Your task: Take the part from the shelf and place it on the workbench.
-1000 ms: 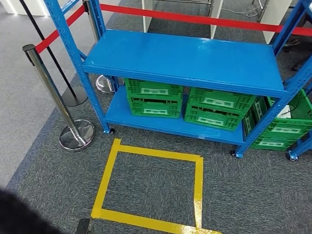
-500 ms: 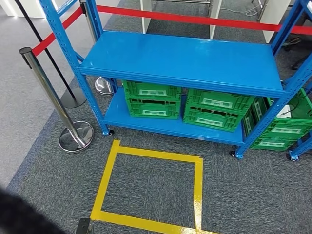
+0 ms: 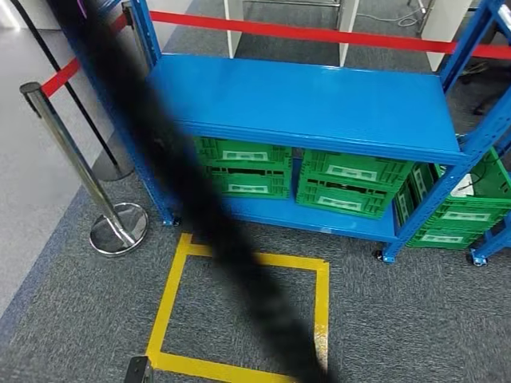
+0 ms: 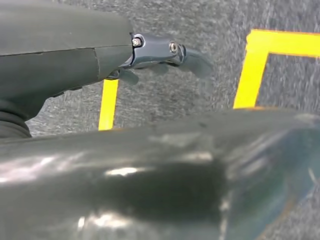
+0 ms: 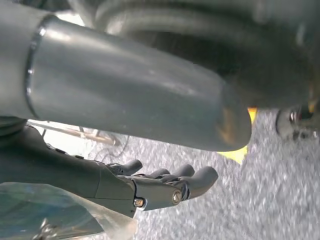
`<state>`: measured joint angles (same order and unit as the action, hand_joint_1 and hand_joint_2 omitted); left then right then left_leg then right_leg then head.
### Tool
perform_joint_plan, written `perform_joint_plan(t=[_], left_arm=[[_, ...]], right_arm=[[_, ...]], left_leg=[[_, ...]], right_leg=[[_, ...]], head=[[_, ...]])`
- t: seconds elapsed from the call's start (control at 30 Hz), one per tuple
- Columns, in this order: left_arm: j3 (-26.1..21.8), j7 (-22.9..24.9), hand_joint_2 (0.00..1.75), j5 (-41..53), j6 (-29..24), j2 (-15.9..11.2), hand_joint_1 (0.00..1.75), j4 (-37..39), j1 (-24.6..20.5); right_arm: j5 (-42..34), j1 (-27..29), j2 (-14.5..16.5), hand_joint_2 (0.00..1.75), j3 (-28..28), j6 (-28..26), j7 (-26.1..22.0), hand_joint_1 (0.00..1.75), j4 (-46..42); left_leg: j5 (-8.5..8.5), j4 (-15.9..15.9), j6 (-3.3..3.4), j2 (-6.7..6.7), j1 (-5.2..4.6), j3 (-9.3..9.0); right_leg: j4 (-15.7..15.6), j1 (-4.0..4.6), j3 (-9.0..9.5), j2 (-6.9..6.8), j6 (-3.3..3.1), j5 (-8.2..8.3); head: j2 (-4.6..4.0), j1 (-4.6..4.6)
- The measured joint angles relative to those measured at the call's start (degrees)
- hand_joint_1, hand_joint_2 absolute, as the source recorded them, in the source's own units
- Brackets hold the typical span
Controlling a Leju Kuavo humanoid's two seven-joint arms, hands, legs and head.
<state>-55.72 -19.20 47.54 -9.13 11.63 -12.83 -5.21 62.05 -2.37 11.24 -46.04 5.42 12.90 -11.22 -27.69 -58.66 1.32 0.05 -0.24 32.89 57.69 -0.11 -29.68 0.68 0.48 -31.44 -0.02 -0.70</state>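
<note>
Blue steel shelf sits straight ahead in the head view, and its top board looks bare, so I honestly can't tell where the part is. Under that board, green crates are lined up on the lower level, with more green crates on the rack to the right. A yellow tape rectangle marks the grey carpet in front. A chrome stanchion with red belt stands off to the left. A blurry dark streak cuts diagonally across the view. The left hand hangs over the carpet, fingers stretched out, holding nothing. The right hand has its fingers loosely extended with nothing in them
</note>
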Motion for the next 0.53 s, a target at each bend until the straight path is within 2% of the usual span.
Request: perform_joint_plan(t=[0.07, 0.1, 0.13, 0.2, 0.23, 0.27, 0.3, 0.33, 0.37, 0.4, 0.43, 0.5, 0.53], left_arm=[[0.0, -0.1, 0.00, -0.1, 0.0, 0.1, 0.00, 0.0, 0.1], [0.0, -0.1, 0.00, -0.2, 0.0, 0.1, 0.00, 0.0, 0.1], [0.0, -0.1, 0.00, -0.2, 0.0, 0.1, 0.00, 0.0, 0.0], [0.0, -0.1, 0.00, -0.2, 0.0, 0.2, 0.00, 0.0, 0.0], [0.0, -0.1, 0.00, -0.2, 0.0, 0.2, 0.00, 0.0, 0.0], [0.0, -0.1, 0.00, -0.2, 0.0, 0.3, 0.00, 0.0, 0.0], [0.0, -0.1, 0.00, -0.2, 0.0, 0.3, 0.00, 0.0, 0.1], [-0.1, -0.1, 0.00, -0.2, 0.0, 0.3, 0.00, 0.0, 0.1], [-0.1, -0.1, 0.00, -0.2, 0.0, 0.3, 0.00, 0.0, 0.1], [-0.1, -0.1, 0.00, -0.2, 0.0, 0.4, 0.00, 0.0, 0.1], [-0.1, -0.1, 0.00, -0.2, 0.0, 0.4, 0.00, 0.0, 0.0], [-0.1, -0.1, 0.00, -0.2, -0.1, 0.4, 0.00, 0.0, -0.2], [-0.1, -0.1, 0.00, -0.2, -0.1, 0.4, 0.00, 0.0, -0.2]], right_arm=[[0.0, 0.0, 0.0, 0.00, 0.0, 0.0, 0.0, 0.00, 0.0], [0.0, -0.1, 0.0, 0.00, -0.1, 0.1, 0.0, 0.00, 0.0], [-0.1, -0.1, 0.0, 0.00, -0.1, 0.1, 0.0, 0.00, 0.0], [-0.1, -0.1, 0.0, 0.00, -0.1, 0.2, 0.0, 0.00, 0.0], [-0.1, -0.1, 0.0, 0.00, -0.2, 0.2, 0.1, 0.00, 0.0], [-0.1, 0.0, 0.0, 0.00, -0.2, 0.3, 0.1, 0.00, 0.0], [-0.1, 0.1, -0.1, 0.00, -0.2, 0.3, 0.1, 0.00, 0.0], [-0.1, 0.2, -0.1, 0.00, -0.2, 0.4, 0.1, 0.00, 0.0], [-0.1, 0.3, -0.1, 0.00, -0.2, 0.4, 0.1, 0.00, 0.0], [-0.1, 0.3, -0.1, 0.00, -0.3, 0.4, 0.1, 0.00, 0.0], [-0.1, 0.3, -0.1, 0.00, -0.3, 0.5, 0.1, 0.00, 0.0], [0.0, 0.2, -0.1, 0.00, -0.3, 0.6, 0.1, 0.00, 0.0], [0.0, 0.2, -0.1, 0.00, -0.3, 0.6, 0.1, 0.00, 0.0]], left_leg=[[0.01, 0.8, 0.19, -0.03, 0.35, -0.71], [-0.01, 1.3, 0.35, -0.01, 0.58, -1.20], [-0.10, 1.6, 0.51, 0.03, 0.77, -1.68], [-0.63, 1.7, 0.67, 0.13, 0.78, -2.24], [-0.99, 1.7, 0.66, 0.15, 0.79, -2.61], [-1.40, 1.7, 0.61, 0.14, 0.83, -3.11], [-1.89, 1.7, 0.49, 0.10, 0.91, -3.77], [-2.46, 1.7, 0.29, 0.06, 1.01, -4.57], [-3.04, 1.7, 0.00, 0.04, 1.04, -5.25], [-3.66, 1.6, -0.38, 0.01, 0.99, -5.74], [-4.12, 1.6, -0.76, 0.02, 0.91, -6.07], [-4.72, 1.7, -1.44, 0.05, 0.79, -6.40], [-4.76, 1.9, -1.57, 0.07, 0.81, -6.52]], right_leg=[[0.3, -0.07, 0.07, -0.09, 0.64, -0.62], [1.9, -0.06, -0.51, -0.14, 0.94, -1.50], [4.7, -0.14, -2.00, -0.18, 1.21, -2.81], [12.5, -0.34, -6.77, -0.25, 1.72, -5.48], [15.3, -0.47, -8.87, -0.27, 1.94, -5.78], [16.1, -0.57, -10.01, -0.31, 2.12, -4.83], [14.5, -0.68, -9.97, -0.37, 2.26, -2.63], [10.9, -0.82, -8.90, -0.50, 2.39, 0.37], [7.2, -0.87, -7.48, -0.66, 2.48, 2.58], [4.0, -0.87, -5.96, -0.74, 2.37, 3.89], [2.2, -0.79, -4.93, -0.80, 2.07, 4.20], [1.6, -0.51, -4.09, -0.70, 1.00, 3.28], [1.7, -0.44, -4.09, -0.68, 0.70, 3.14]], head=[[0.00, 0.02], [0.00, 0.14], [0.00, 0.25], [0.00, 0.43], [0.00, 0.43], [0.00, 0.44], [0.00, 0.47], [0.00, 0.47], [0.00, 0.49], [0.00, 0.60], [0.00, 0.65], [0.00, 0.69], [0.00, 0.61]])
